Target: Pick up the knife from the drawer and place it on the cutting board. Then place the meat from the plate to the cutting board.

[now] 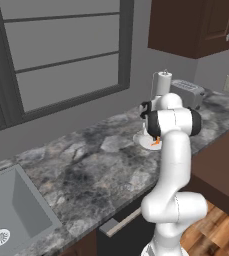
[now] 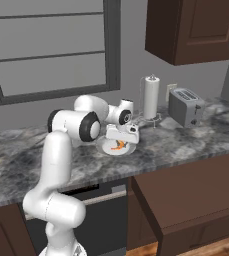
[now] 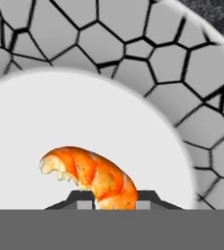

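The meat (image 3: 89, 171), an orange-red crescent, lies on the white plate (image 3: 108, 112) with the grey cracked-pattern rim. My gripper (image 3: 114, 205) is down over the plate, and its two dark fingertips (image 3: 84, 205) press against the meat's near end from both sides. From the base, the plate (image 2: 107, 149) sits on the marble counter with the meat (image 2: 117, 146) under my hand (image 2: 120, 139). In the left base view the meat (image 1: 157, 142) peeks out below my wrist on the plate (image 1: 142, 142). The dark brown drawer (image 2: 186, 195) stands pulled out under the counter. The knife and the cutting board are out of view.
A paper towel roll (image 2: 151, 97) and a silver toaster (image 2: 186, 106) stand behind and right of the plate. A sink (image 1: 11, 210) lies at the counter's left end. Dark upper cabinets (image 2: 196, 27) hang above the toaster. A window fills the wall behind.
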